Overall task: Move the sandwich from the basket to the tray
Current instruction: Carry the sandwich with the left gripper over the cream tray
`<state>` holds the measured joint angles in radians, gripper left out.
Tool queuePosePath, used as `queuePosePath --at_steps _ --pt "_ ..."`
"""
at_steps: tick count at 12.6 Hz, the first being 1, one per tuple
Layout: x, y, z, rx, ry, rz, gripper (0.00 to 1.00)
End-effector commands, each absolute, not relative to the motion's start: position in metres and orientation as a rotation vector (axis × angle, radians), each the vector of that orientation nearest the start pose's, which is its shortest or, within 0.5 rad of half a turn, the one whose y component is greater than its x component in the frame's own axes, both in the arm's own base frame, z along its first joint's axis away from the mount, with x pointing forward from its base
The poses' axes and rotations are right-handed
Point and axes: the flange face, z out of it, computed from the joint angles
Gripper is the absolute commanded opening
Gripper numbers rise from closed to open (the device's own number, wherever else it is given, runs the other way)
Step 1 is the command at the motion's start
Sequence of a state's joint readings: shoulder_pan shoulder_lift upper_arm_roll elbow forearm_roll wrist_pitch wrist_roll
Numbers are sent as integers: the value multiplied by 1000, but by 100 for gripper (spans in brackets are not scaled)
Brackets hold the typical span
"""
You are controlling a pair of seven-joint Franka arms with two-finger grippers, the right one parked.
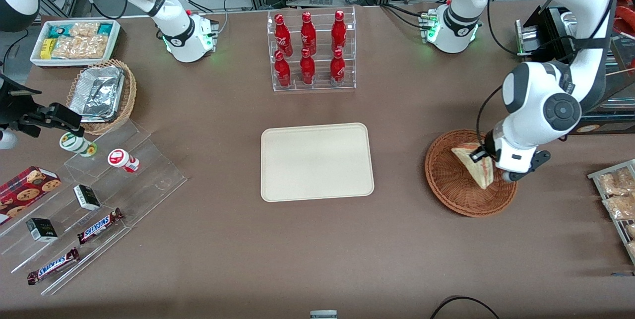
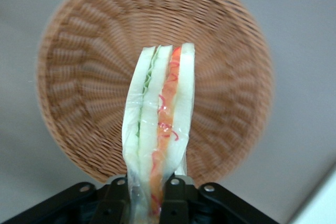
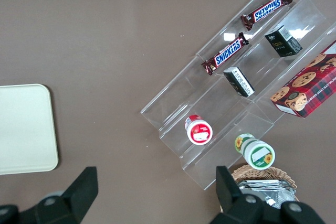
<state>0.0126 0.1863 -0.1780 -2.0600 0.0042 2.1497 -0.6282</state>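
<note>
The sandwich (image 1: 475, 166), a pale wrapped wedge with red-orange and green filling (image 2: 160, 124), hangs lifted above the round reddish-brown wicker basket (image 1: 454, 180) (image 2: 84, 77). My left gripper (image 1: 483, 156) (image 2: 149, 198) is shut on the sandwich, its black fingers (image 2: 177, 203) pressing both faces of the wedge. The basket under it holds nothing else. The beige tray (image 1: 316, 161) lies flat at the table's middle, toward the parked arm from the basket, with nothing on it; its corner (image 3: 26, 129) also shows in the right wrist view.
A clear rack of red bottles (image 1: 311, 51) stands farther from the front camera than the tray. Toward the parked arm's end are clear stepped shelves with snack bars (image 1: 99, 225), a tan basket of foil containers (image 1: 101, 95) and a white bin (image 1: 74, 41). Packets (image 1: 615, 195) lie at the working arm's end.
</note>
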Motion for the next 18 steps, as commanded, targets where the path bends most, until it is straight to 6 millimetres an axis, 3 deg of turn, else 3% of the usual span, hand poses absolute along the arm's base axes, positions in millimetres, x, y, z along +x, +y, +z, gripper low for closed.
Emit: queuePosePath --at_steps 1,7,10,15,18 --pt "549 -148 345 -3093 -504 174 0" --pt "521 -291 349 -3175 -81 161 0" --pt "515 -362 335 -3198 -61 186 0" --pt "499 -476 313 -3165 -176 82 0" --pt "496 -523 296 -3117 -241 71 0"
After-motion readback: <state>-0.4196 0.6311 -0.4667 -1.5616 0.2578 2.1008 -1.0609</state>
